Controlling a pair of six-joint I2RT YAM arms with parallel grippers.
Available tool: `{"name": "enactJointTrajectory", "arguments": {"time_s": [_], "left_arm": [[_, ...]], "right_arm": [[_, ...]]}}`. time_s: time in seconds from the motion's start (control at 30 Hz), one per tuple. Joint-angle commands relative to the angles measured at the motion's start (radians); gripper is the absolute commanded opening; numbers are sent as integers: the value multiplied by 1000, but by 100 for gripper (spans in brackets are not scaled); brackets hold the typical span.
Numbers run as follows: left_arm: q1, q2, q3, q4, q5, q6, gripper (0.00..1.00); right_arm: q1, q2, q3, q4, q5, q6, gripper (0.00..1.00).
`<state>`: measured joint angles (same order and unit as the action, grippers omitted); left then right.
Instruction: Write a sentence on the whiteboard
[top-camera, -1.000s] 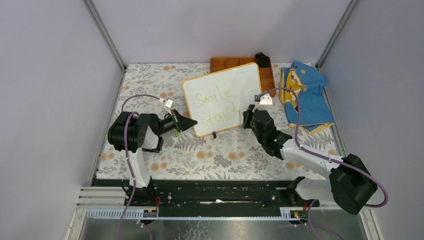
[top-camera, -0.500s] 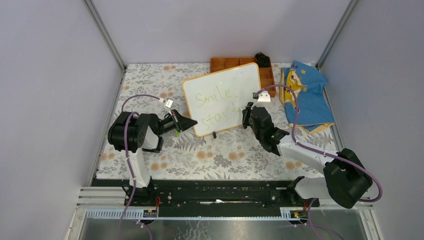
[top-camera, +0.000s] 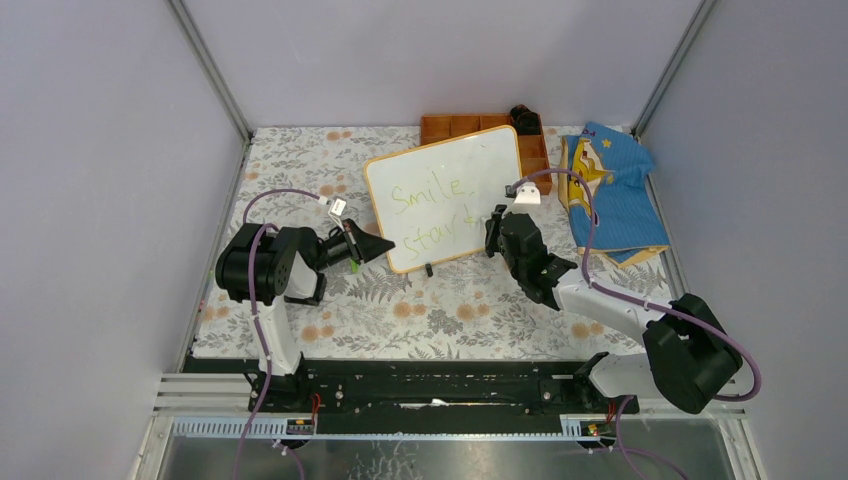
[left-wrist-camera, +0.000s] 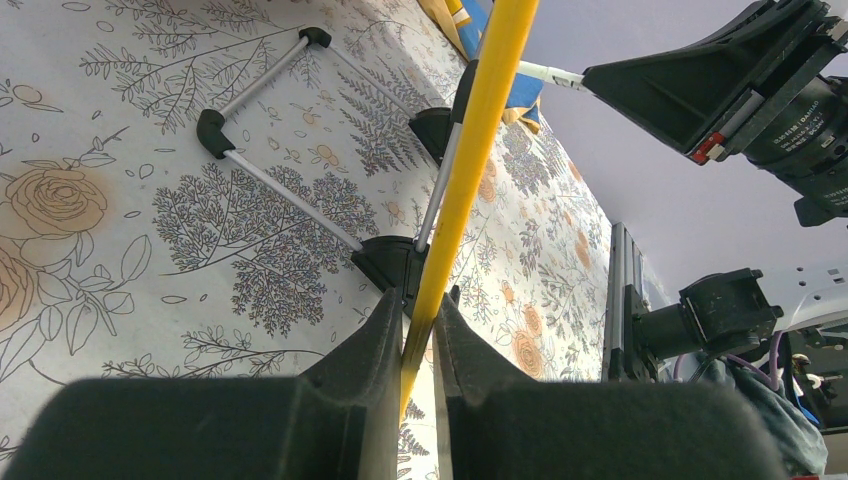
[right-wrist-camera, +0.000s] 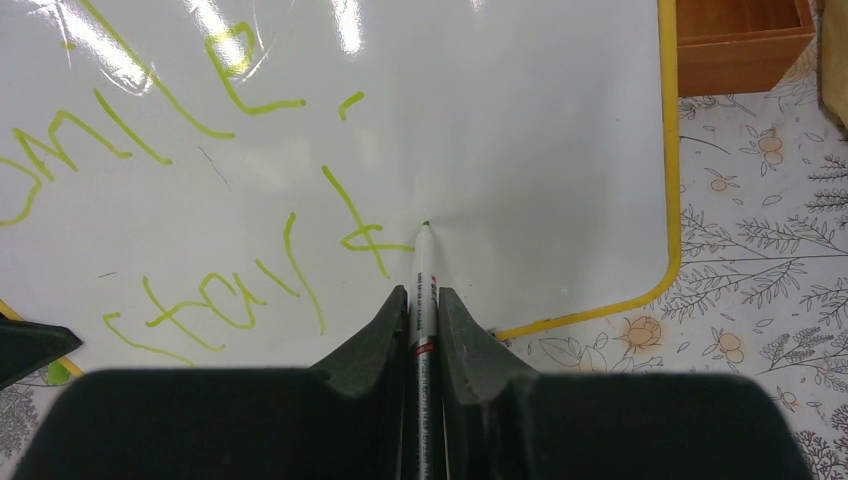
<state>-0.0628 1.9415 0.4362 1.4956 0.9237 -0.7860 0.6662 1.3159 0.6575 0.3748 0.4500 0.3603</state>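
Observation:
The whiteboard (top-camera: 450, 195) stands tilted on its black feet at the middle of the table. The sentence (top-camera: 430, 205) on it reads "Smile" over "stay" and the start of a further letter, in yellow-green strokes (right-wrist-camera: 200, 290). My left gripper (top-camera: 380, 245) is shut on the board's yellow frame (left-wrist-camera: 455, 190) at its lower left edge. My right gripper (top-camera: 493, 228) is shut on a white marker (right-wrist-camera: 421, 290). The marker's tip (right-wrist-camera: 425, 226) rests on the board (right-wrist-camera: 520, 150) just right of the last stroke.
An orange compartment tray (top-camera: 535, 150) stands behind the board, with a black object (top-camera: 524, 118) at its far right. A blue and yellow cloth (top-camera: 608, 190) lies at the right. The floral mat (top-camera: 400, 310) covers the table.
My right gripper has shifted slightly left toward the board with the marker. The left gripper and the board have not moved.

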Motion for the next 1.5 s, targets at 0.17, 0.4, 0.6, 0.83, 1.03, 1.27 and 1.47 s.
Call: {"name": "enactJointTrajectory", "arguments": {"time_s": [0.17, 0.4, 0.6, 0.83, 1.03, 1.27, 1.47], "left_arm": [[-3, 8, -1, -101, -37, 27, 0], [-4, 7, -1, -103, -37, 27, 0], [-5, 7, -1, -104, -37, 28, 0], [-5, 6, -1, -106, -37, 30, 0], [-5, 7, 1, -106, -37, 29, 0], [-5, 7, 1, -107, -36, 30, 0], [-5, 7, 1, -107, -36, 30, 0]], "right_arm": [[-8, -20, -23, 11, -23, 28, 0], [-9, -34, -36, 3, -26, 35, 0], [-10, -79, -18, -3, -7, 23, 0], [-19, -64, 23, -2, 10, 1, 0], [-27, -41, 44, 8, 10, -3, 0], [-40, -26, 58, 12, 11, -9, 0], [-47, -5, 44, 15, 4, 2, 0]]}}
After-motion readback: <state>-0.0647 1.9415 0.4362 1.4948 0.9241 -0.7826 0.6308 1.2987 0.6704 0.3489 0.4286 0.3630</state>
